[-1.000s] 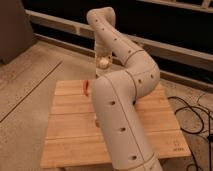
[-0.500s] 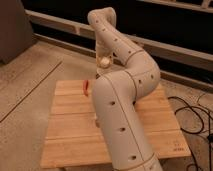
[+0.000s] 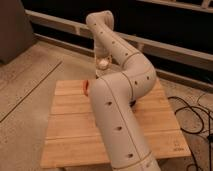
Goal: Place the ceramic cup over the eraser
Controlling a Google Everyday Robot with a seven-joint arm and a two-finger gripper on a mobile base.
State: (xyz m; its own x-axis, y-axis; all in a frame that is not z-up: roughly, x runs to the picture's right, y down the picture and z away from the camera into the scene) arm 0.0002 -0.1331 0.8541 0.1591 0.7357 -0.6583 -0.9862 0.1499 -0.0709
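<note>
Concrete floor surrounded a wooden table (image 3: 65, 135), crossed by the robot's pale arm (image 3: 120, 120). Farther back, a small red eraser (image 3: 86, 88) lay near the far edge. Beyond it, the gripper (image 3: 102, 67) was clenched on the white cup (image 3: 103, 64), above that edge. Which way the cup's mouth faced could not be told.

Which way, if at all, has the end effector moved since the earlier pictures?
No. The end effector, gripping the ceramic cup, stays above the far edge of the wooden table.
</note>
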